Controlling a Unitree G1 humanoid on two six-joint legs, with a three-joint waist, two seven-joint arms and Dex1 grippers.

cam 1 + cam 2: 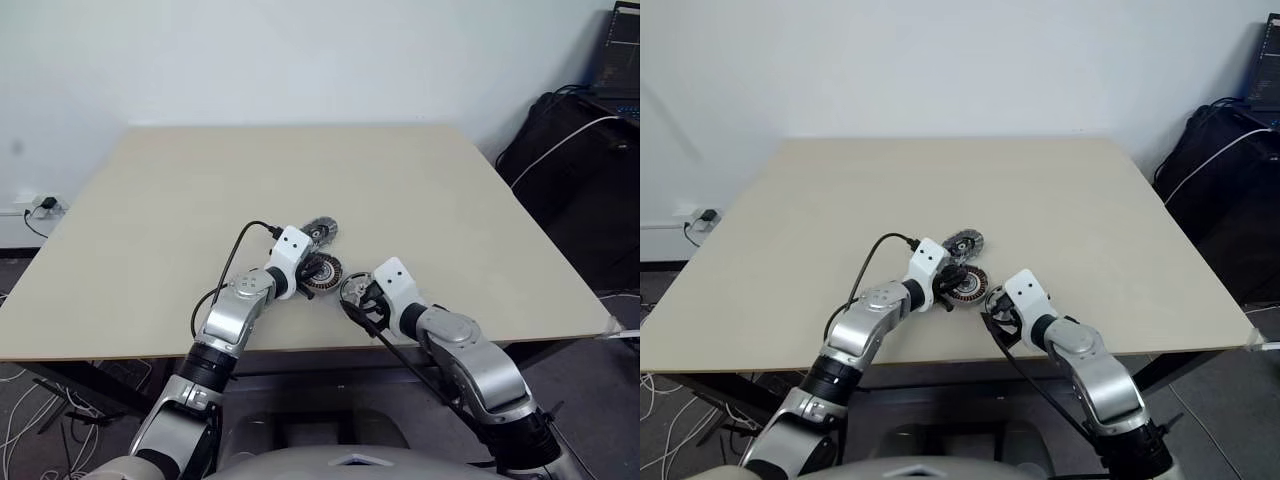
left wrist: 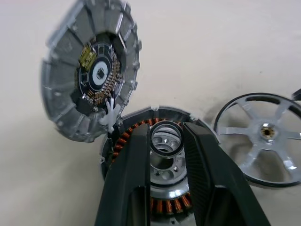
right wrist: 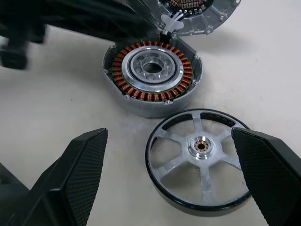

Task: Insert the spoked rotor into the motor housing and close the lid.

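Nearest me, I saw the spoked rotor (image 3: 200, 160) lying flat on the desk (image 1: 150, 220), a silver six-spoke wheel with a dark rim and small brass-centred hub, between the spread, released fingers of my right hand (image 3: 174, 176). Just beyond it sat the motor housing (image 3: 153, 77), its copper windings ringing a silver bearing, nothing seated in it, with my left hand (image 2: 167, 165) holding a small ring above it. Farthest, the lid (image 2: 89, 70) stood hinged open, tilted up off the housing.
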